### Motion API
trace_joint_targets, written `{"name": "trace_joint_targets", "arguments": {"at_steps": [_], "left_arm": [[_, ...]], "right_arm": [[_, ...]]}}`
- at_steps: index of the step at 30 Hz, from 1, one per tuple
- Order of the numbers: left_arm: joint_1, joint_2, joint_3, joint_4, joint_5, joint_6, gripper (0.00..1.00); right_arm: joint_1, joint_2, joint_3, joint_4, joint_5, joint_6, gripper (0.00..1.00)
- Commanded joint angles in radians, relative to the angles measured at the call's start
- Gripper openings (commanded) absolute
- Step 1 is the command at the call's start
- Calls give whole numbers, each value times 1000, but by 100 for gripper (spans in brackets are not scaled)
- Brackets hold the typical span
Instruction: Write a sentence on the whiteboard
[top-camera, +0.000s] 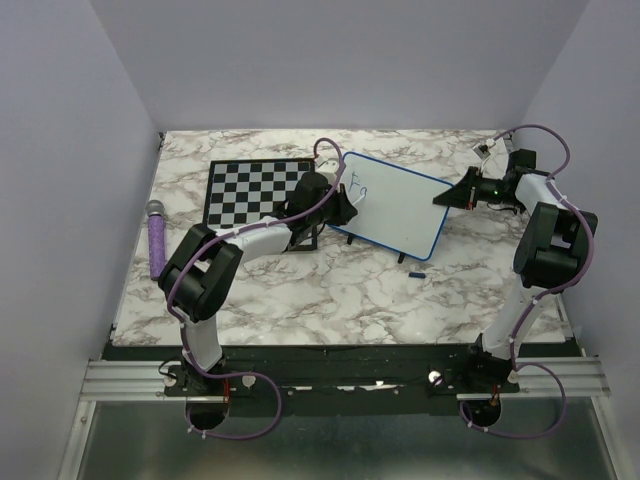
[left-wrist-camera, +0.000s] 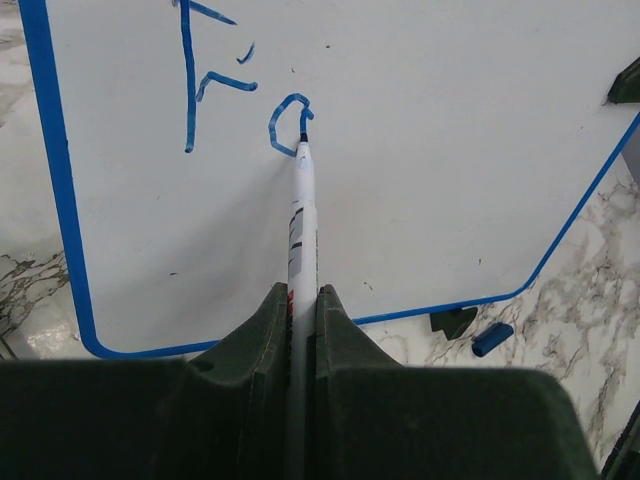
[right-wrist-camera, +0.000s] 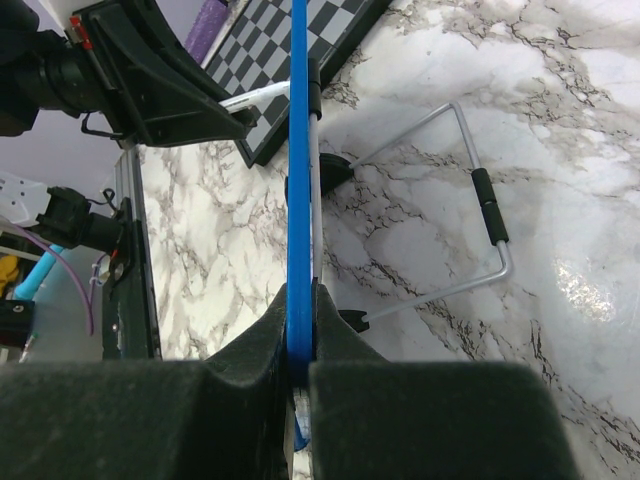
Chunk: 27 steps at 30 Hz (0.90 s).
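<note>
The whiteboard (top-camera: 400, 205) stands tilted at mid-table, white with a blue frame. Blue marks "F" and a partly drawn "a" (left-wrist-camera: 290, 125) show near its top left. My left gripper (left-wrist-camera: 302, 292) is shut on a white marker (left-wrist-camera: 302, 210), whose tip touches the board at the "a". It shows in the top view (top-camera: 345, 205) at the board's left edge. My right gripper (right-wrist-camera: 302, 300) is shut on the board's blue edge (right-wrist-camera: 299, 150), holding it at the right side (top-camera: 445, 198). The rest of the sentence does not show.
A black-and-white chessboard (top-camera: 250, 190) lies behind the left arm. A purple cylinder (top-camera: 157, 240) lies at the table's left edge. A blue marker cap (left-wrist-camera: 492, 338) lies on the marble near the board's foot (left-wrist-camera: 453, 321). The board's wire stand (right-wrist-camera: 470, 210) rests behind it.
</note>
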Motion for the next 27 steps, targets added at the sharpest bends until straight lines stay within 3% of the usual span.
{"name": "trace_joint_targets", "arguments": {"at_steps": [1, 18, 27], "left_arm": [[6, -2, -32, -33, 18, -5, 0], [3, -20, -59, 1, 50, -19, 0], [6, -153, -127, 85, 50, -36, 0]], "right_arm": [[-5, 9, 33, 20, 33, -55, 0], [-4, 6, 33, 17, 33, -58, 1], [-5, 8, 34, 16, 33, -61, 1]]}}
